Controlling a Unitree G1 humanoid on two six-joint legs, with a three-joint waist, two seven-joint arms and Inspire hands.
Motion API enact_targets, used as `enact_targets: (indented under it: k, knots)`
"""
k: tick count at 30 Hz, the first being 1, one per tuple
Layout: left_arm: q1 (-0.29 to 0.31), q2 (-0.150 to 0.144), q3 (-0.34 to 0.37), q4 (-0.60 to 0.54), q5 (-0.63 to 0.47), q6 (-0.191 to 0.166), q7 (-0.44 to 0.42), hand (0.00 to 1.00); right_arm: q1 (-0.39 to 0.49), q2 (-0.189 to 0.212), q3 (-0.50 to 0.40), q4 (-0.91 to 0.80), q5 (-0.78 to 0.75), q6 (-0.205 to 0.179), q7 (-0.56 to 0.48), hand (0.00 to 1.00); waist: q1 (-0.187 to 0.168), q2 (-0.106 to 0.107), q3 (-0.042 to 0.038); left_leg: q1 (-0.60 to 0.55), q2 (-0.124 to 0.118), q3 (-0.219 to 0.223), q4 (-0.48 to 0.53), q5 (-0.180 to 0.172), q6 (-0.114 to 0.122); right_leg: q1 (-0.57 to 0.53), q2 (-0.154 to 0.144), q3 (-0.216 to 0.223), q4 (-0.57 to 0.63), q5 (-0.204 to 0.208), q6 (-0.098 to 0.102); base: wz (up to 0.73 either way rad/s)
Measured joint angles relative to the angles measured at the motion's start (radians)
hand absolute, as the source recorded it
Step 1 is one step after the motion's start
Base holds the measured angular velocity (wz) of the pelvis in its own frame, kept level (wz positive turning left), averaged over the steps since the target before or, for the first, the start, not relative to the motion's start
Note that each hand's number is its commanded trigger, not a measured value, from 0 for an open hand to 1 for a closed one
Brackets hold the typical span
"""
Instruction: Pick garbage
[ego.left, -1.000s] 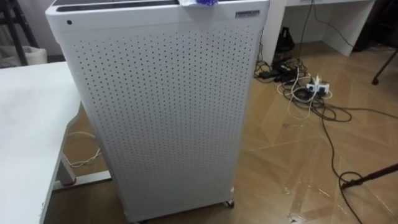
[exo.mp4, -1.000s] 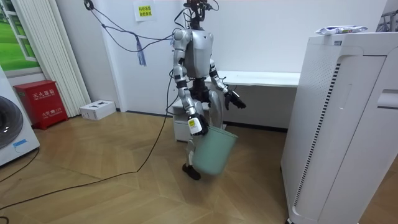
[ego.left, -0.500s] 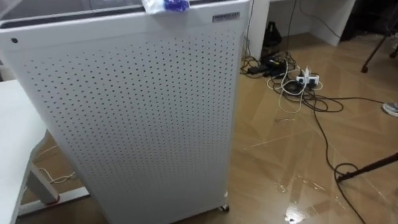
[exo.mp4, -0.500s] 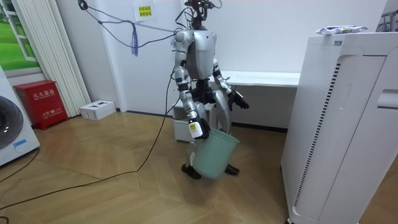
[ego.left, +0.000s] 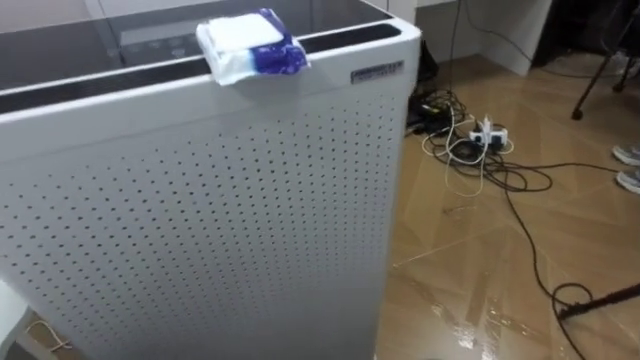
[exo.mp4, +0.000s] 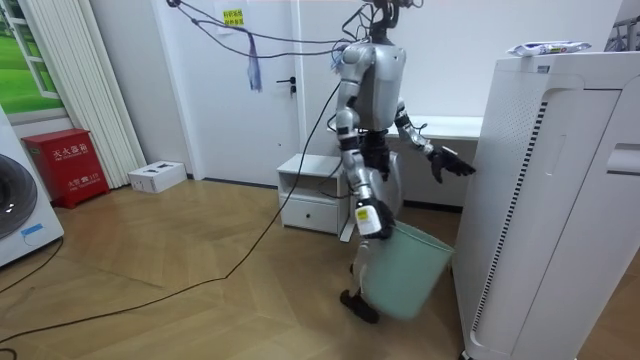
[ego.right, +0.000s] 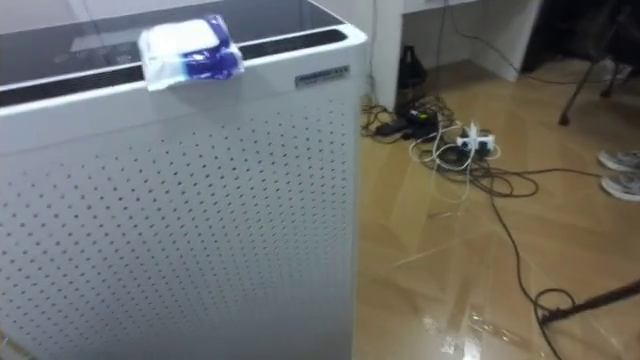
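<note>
atop the white cabinet (ego.left: 250, 230), at its front edge, sits the wrapper (ego.left: 250, 45); your left robot hand (exo.mp4: 450, 165) reaches open, right robot hand (exo.mp4: 367, 218) grips the bin (exo.mp4: 405, 275) to catch it.

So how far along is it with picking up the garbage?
Done: the robot stands close to the white air purifier, with the green bin gripped in its right hand. In hand: its left hand reaches out, open, toward the purifier. Left: the white and blue packet lies untouched on the purifier's top, not yet picked up or dropped in the bin.
</note>
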Motion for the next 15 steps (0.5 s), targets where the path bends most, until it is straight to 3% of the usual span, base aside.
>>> enact_targets:
  k: [3,5,8,10,13,15]
  knots:
    - [0.029,0.007,0.006,-0.058,0.011,0.004,0.046,0.00,-0.013,0.006,0.012,0.010,-0.059,-0.001,-0.006,1.00,0.024,0.004,-0.0014,0.025,0.028,-0.024,-0.022,-0.006,-0.016,0.070,0.041,-0.021,-0.071,0.008,-0.013,0.29]
    - [0.053,0.012,0.020,-0.116,0.044,0.009,0.073,0.00,-0.030,0.008,0.011,0.012,-0.083,-0.001,0.003,1.00,0.024,-0.002,0.0028,0.033,0.035,-0.023,-0.052,0.002,-0.030,0.085,0.049,-0.029,-0.094,0.009,-0.014,0.37]
    - [0.076,0.017,0.023,-0.177,0.049,0.014,0.092,0.00,-0.037,0.001,0.010,0.016,-0.097,-0.001,0.019,1.00,0.025,-0.008,0.0064,0.046,0.044,-0.022,-0.082,0.002,-0.031,0.091,0.058,-0.030,-0.108,0.009,-0.014,0.28]
    - [0.096,0.038,0.026,-0.241,0.053,0.015,0.112,0.00,-0.037,0.001,0.011,0.015,-0.117,0.000,0.039,1.00,0.029,-0.021,0.0138,0.049,0.045,-0.029,-0.093,0.004,-0.034,0.114,0.062,-0.029,-0.141,0.009,-0.014,0.14]
    - [0.096,0.048,0.055,-0.333,0.115,0.049,0.147,0.00,-0.027,0.001,0.011,0.015,-0.117,0.000,0.044,1.00,0.050,-0.021,0.0170,0.043,0.045,-0.048,-0.091,0.005,-0.034,0.131,0.069,-0.013,-0.176,0.020,-0.013,0.16]
    - [0.097,0.058,0.063,-0.407,0.137,0.050,0.179,0.00,-0.023,0.001,0.013,0.015,-0.117,0.001,0.044,1.00,0.071,-0.021,0.0176,0.044,0.045,-0.048,-0.090,0.005,-0.035,0.141,0.074,-0.004,-0.191,0.026,-0.010,0.16]
